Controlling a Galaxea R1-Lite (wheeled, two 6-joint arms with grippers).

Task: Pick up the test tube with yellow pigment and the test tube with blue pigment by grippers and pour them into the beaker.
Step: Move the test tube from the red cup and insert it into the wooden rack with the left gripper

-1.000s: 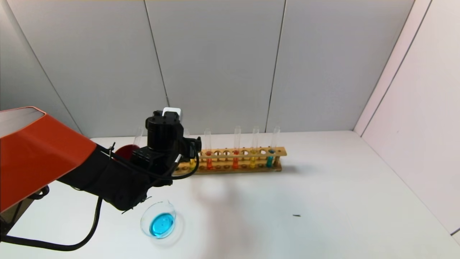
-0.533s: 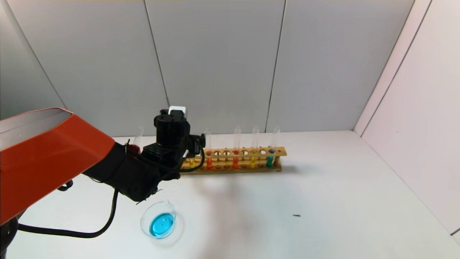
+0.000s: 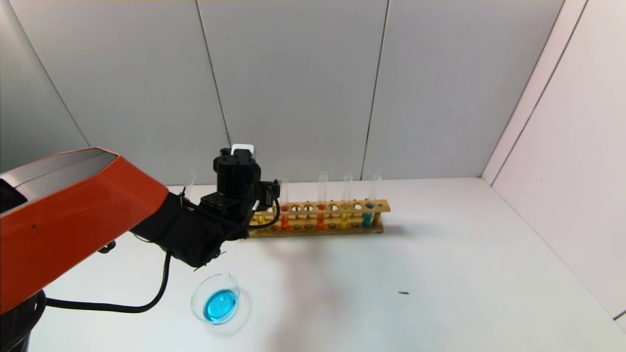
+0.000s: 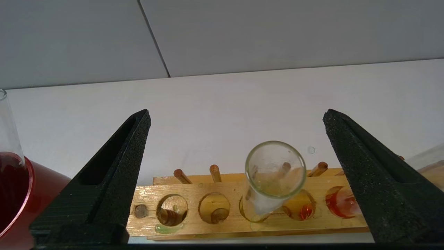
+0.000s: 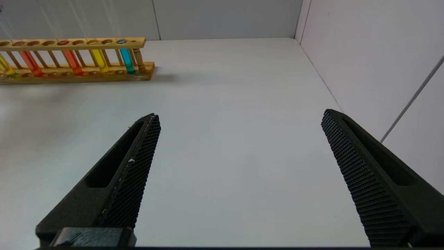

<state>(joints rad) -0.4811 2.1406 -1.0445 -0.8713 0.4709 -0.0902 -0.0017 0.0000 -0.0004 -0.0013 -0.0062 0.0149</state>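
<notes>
Looking like blue's already in the beaker (image 3: 215, 304), the left end effector (image 4: 236, 166) hangs wide open at the rack (image 4: 242, 211), straddling the yellow tube (image 4: 270, 180), so next it should drop and pinch.

Orange-shelled left arm (image 3: 73, 215), black wrist module, looping black cable, 2 textured black wedge fingers (image 4: 104, 187).

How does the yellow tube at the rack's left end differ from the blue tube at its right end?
1. The yellow tube stands between the open fingers of the left gripper; the blue tube has no gripper near it.
2. Yellow pigment in one, teal-blue in the other.
3. They sit at opposite ends of the wooden rack.

Both are slim clear glass tubes standing in rack holes.
</notes>
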